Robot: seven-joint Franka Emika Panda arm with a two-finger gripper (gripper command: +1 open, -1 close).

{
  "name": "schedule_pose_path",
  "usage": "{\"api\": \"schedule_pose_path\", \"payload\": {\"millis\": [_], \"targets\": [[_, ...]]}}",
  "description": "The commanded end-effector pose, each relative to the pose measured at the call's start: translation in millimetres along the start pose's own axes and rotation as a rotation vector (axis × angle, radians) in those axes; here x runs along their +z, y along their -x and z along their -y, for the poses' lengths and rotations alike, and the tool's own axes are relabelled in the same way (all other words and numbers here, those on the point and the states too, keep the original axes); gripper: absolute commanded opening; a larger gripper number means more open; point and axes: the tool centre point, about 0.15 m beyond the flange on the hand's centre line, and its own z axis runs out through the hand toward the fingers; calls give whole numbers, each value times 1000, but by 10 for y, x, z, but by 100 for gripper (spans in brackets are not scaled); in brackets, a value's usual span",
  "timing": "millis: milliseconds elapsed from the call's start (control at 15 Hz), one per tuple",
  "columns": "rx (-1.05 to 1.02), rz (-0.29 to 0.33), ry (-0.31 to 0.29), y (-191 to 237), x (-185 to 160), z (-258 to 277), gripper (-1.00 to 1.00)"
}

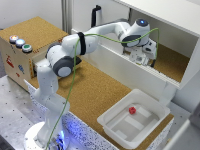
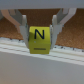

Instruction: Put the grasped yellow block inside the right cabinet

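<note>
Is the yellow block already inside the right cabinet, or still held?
Still held. In the wrist view the yellow block sits clamped in the gripper, above the right cabinet white front edge, cork floor beyond. Not released.

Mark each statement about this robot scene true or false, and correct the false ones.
1. The yellow block sits between the gripper's jaws. True.
2. The block shows the letter N. True.
3. The small red block lies inside the right cabinet. False: it lies in the white plastic tub.
4. The cork-covered box carries coloured buttons on top. True.
5. The gripper hangs over the tub. False: it is at the cabinet.
</note>
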Motion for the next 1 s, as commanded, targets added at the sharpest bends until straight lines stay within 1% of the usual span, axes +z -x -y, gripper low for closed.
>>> {"api": "schedule_pose_path", "payload": {"millis": [0,67,133,200,400,467,600,667,800,867,933], "targets": [[33,-76,148,-297,265,178,-100],[32,-95,156,-394,282,214,-100],[50,-111,180,-489,308,235,-100],[90,-109,194,-538,351,216,-100],[193,-107,182,-647,504,169,-100],[201,-124,172,-704,548,171,-100],[238,-129,162,-753,624,152,-100],[259,-143,175,-759,651,132,-100],[261,-169,155,-840,745,121,-100],[256,-200,148,-935,806,126,-100],[249,-208,161,-997,838,140,-100]]}}
